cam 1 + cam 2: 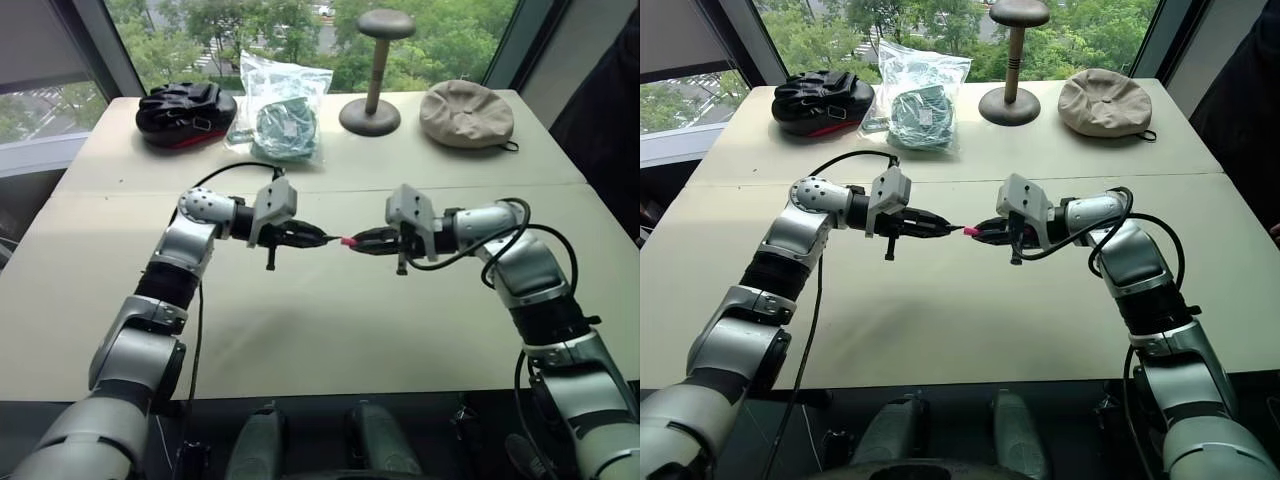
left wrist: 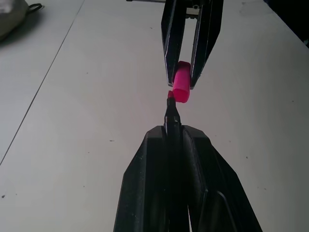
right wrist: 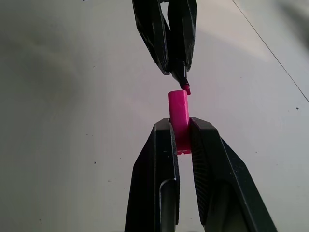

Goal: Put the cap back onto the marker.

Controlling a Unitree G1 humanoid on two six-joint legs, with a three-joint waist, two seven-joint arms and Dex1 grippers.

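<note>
Above the middle of the table, my two grippers face each other tip to tip. The left gripper (image 1: 322, 240) is shut on the black marker (image 2: 171, 116), whose pinkish-red tip pokes out past the fingers. My right gripper (image 1: 358, 241) is shut on the small pink cap (image 3: 179, 115), open end toward the marker. The marker tip sits right at the cap's rim, slightly off to one side of its mouth; in the right wrist view the marker tip (image 3: 185, 88) is just beyond the cap, almost touching. Most of the marker's body is hidden between the left fingers.
At the table's far edge lie a black leather cap, a clear plastic bag (image 1: 280, 110) with teal contents, a dark hat stand (image 1: 373, 75) and a beige fabric cap (image 1: 466, 114). A seam (image 1: 120, 188) crosses the tabletop behind my arms.
</note>
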